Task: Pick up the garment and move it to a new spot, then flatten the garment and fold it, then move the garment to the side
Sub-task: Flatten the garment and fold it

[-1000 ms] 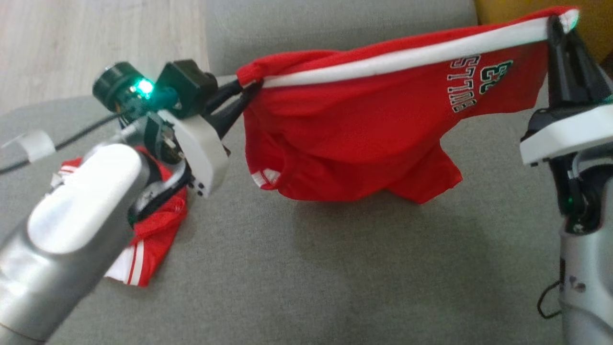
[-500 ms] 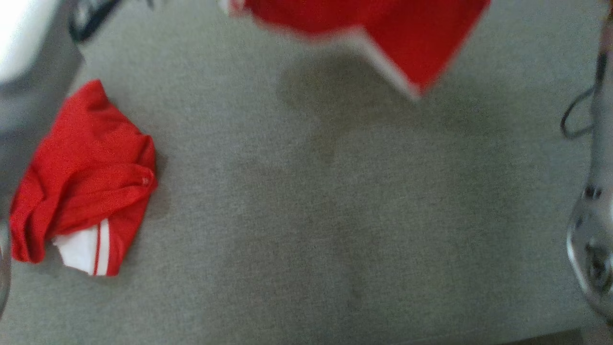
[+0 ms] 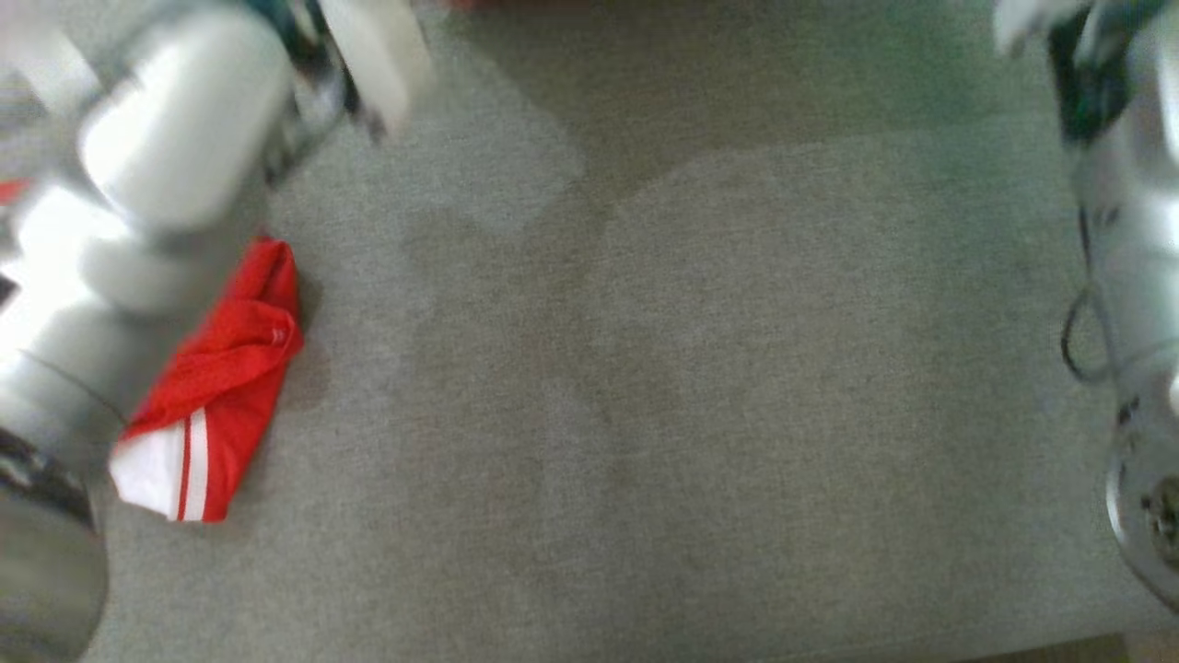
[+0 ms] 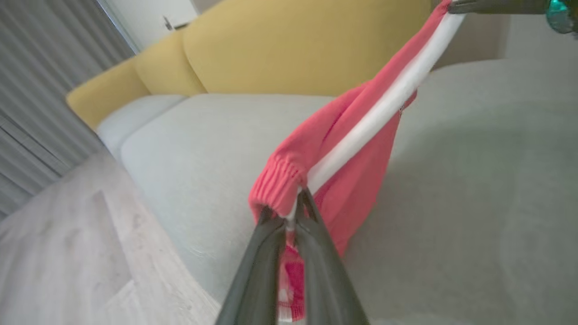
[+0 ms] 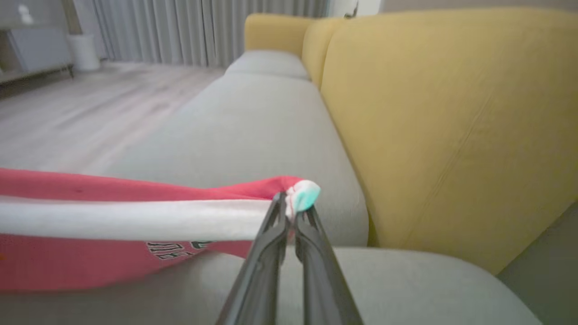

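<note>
Grey woven sofa seat cushion lay beneath everything, with a mustard-yellow padded backrest rising behind it. Above that cushion hung the red knit garment with a broad white band and dark printed lettering, its band stretched in a straight line between the two claws. At one end the left gripper was pressed together on the ribbed red corner beside the band. At the other the right gripper pinched the white-tipped corner. The cloth's long axis therefore ran claw to claw, from the robot's left to its right above the cushion, and the body drooped below the band. Neither arm was nearer, since each held an end. Laying it flat would probably call for both claws to lower together with the band taut. Wrist views gave the two pinches; the blurred head view gave the cushion's broad middle and a second, crumpled red cloth with white stripes on the cushion's left part, beside the pale left forearm.
</note>
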Controlling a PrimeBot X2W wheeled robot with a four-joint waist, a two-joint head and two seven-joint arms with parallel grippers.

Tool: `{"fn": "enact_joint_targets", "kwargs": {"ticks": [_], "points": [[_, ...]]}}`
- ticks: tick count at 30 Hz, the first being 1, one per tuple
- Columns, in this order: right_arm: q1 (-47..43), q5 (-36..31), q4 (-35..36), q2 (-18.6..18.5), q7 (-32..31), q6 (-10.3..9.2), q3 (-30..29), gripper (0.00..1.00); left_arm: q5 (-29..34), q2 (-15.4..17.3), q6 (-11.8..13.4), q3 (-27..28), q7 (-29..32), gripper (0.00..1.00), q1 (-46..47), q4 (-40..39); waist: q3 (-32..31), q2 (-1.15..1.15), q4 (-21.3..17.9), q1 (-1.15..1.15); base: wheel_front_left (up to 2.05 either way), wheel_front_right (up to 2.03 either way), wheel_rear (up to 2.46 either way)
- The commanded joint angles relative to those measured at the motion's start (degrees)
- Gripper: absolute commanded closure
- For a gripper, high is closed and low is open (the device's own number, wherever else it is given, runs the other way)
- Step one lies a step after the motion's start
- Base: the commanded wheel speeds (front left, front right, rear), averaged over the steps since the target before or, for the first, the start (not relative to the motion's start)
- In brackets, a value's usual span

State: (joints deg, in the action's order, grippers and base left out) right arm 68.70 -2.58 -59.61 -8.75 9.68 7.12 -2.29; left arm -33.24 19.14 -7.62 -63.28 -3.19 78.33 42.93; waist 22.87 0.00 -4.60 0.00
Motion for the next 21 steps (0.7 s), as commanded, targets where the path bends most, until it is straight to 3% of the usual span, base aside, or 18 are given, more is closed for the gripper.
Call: {"fn": "enact_joint_targets", "kwargs": {"ticks": [1, 5, 11, 21], "points": [[-0.8, -0.2, -0.2, -0.9, -0.7, 0.36, 1.3, 1.00, -1.0, 1.9, 0.1, -0.1, -0.9, 1.00, 0.6, -1.0, -0.2, 0.00, 0.1, 0.00, 0.00, 0.00, 0.00], [-3.5, 1.3, -6.3, -2.9, -4.1, 0.36, 5.5, 1.00, -4.2, 3.0, 0.1, -6.4, -1.8, 1.00, -4.6, -2.8, -1.5, 0.00, 0.1, 0.00, 0.00, 0.00, 0.00], [-7.9, 6.8, -11.1, -6.0, -10.2, 0.36, 12.5, 1.00, -5.6, 4.3, 0.1, -9.6, -0.7, 1.00, -12.7, -7.5, -4.9, 0.00, 0.4, 0.00, 0.00, 0.00, 0.00], [-16.6, 19.1, -7.9, -11.5, -20.6, 0.36, 23.5, 1.00, -3.3, 3.2, 0.6, -10.0, 2.8, 1.00, -22.5, -13.2, -10.4, 0.00, -0.2, 0.00, 0.00, 0.00, 0.00]]}}
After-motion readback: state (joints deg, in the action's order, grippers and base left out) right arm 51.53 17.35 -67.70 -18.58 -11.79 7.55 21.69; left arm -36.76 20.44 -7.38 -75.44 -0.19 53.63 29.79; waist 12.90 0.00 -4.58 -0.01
